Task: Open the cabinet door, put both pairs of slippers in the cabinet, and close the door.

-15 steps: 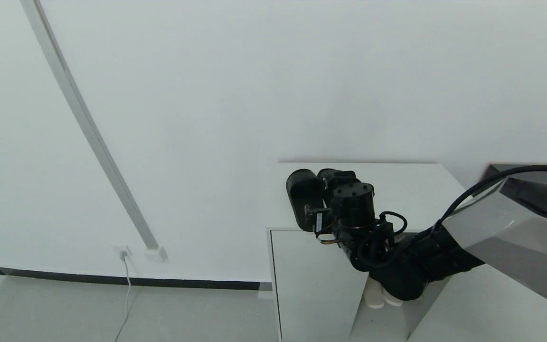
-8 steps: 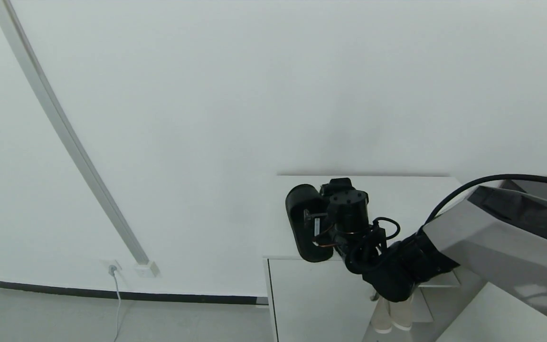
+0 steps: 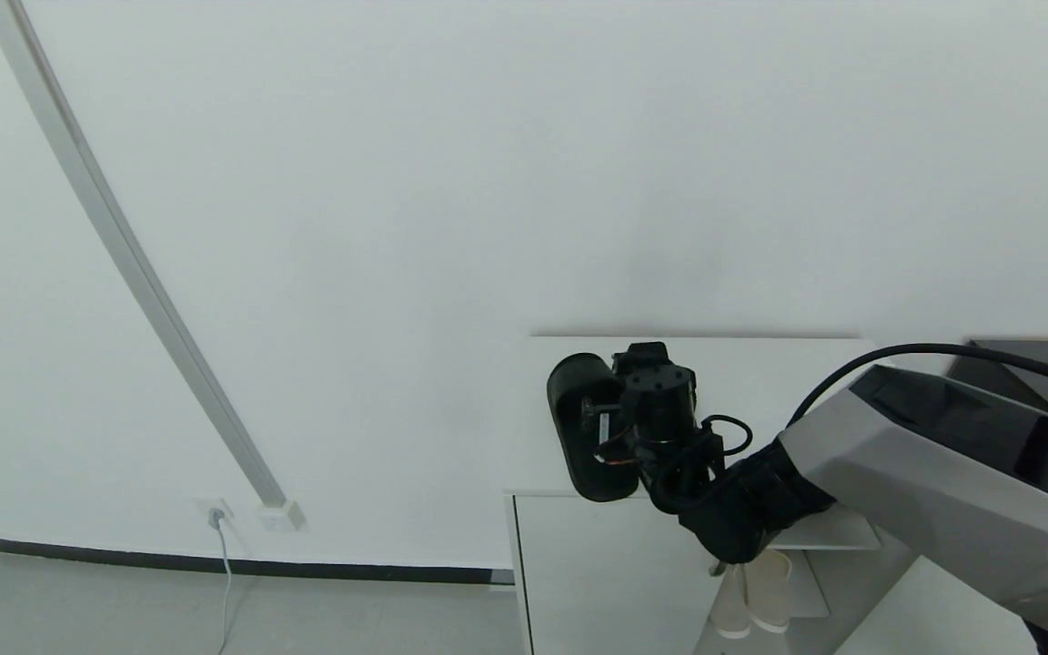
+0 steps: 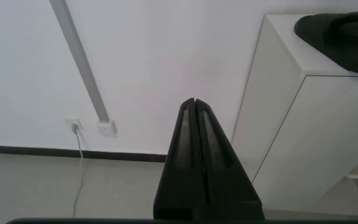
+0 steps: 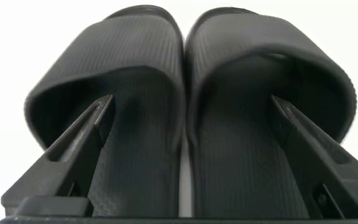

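Observation:
A pair of black slippers (image 3: 583,428) lies side by side on top of the white cabinet (image 3: 760,382). My right gripper (image 5: 191,99) is open at them, with one finger (image 5: 82,146) under the strap of one slipper and the other finger (image 5: 306,149) under the strap of its mate. A pair of white slippers (image 3: 751,596) stands on a shelf inside the cabinet, below the right arm. My left gripper (image 4: 194,104) is shut on nothing and hangs in the air left of the cabinet (image 4: 291,124), facing the wall.
The cabinet's front panel (image 3: 606,573) faces me, and the opening beside it shows a shelf (image 3: 829,541). A grey cable duct (image 3: 124,255) runs slantwise down the wall to a socket (image 3: 213,515) near the floor. Open floor lies left of the cabinet.
The head camera tilted up during the first half second, so the whole picture dropped. Since then the right arm has edged slightly further over the cabinet top toward the black slippers.

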Available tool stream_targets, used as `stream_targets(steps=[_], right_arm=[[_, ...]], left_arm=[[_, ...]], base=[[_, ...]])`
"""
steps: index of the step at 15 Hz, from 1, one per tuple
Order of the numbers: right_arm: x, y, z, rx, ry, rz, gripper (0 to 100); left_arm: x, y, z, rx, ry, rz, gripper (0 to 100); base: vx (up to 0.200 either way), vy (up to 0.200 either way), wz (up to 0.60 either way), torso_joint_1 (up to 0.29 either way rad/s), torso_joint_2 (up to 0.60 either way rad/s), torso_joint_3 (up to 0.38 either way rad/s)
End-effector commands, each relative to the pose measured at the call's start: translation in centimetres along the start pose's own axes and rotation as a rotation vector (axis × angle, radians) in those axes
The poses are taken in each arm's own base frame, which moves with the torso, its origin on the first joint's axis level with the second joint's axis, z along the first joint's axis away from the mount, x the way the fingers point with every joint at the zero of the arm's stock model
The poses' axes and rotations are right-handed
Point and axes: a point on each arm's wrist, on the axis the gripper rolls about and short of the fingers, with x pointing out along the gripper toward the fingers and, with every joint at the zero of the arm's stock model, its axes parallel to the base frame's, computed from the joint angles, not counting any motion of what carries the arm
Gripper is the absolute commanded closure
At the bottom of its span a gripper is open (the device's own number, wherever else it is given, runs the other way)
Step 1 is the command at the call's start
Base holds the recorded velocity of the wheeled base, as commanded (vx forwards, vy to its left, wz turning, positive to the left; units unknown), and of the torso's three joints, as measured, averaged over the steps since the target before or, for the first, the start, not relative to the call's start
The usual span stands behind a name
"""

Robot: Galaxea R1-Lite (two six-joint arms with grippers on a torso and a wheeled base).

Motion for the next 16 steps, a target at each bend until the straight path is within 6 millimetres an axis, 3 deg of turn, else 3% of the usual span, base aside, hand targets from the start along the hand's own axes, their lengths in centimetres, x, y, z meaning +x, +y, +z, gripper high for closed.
stream_targets(steps=[1,4,5,14,16], right_arm=[[0.8,-0.3,-0.7,-0.007,0.007,-0.012,0],[1.5,-0.4,-0.9,-0.003,-0.001,-0.018,0],[1.6,-0.4,-0.8,-0.002,-0.002,-0.019,100],[1.3,-0.5,-0.3,0.003,-0.016,-0.018,100],[-0.6,-0.8,0.9,0.005,-0.022,0.006,100]], left_arm=[[0.0,0.0,0.0,0.000,0.001,0.000,100],[0.0,0.0,0.0,0.000,0.001,0.000,100],[0.0,0.0,0.0,-0.001,0.001,0.000,100],[0.0,0.0,0.0,-0.005,0.001,0.000,100],[0.0,0.0,0.0,-0.005,0.001,0.000,100]], base=[[0.000,0.000,0.00,0.000,0.00,0.000],[0.000,0.000,0.00,0.000,0.00,0.000],[0.000,0.000,0.00,0.000,0.00,0.000],[0.000,0.000,0.00,0.000,0.00,0.000],[0.000,0.000,0.00,0.000,0.00,0.000]])
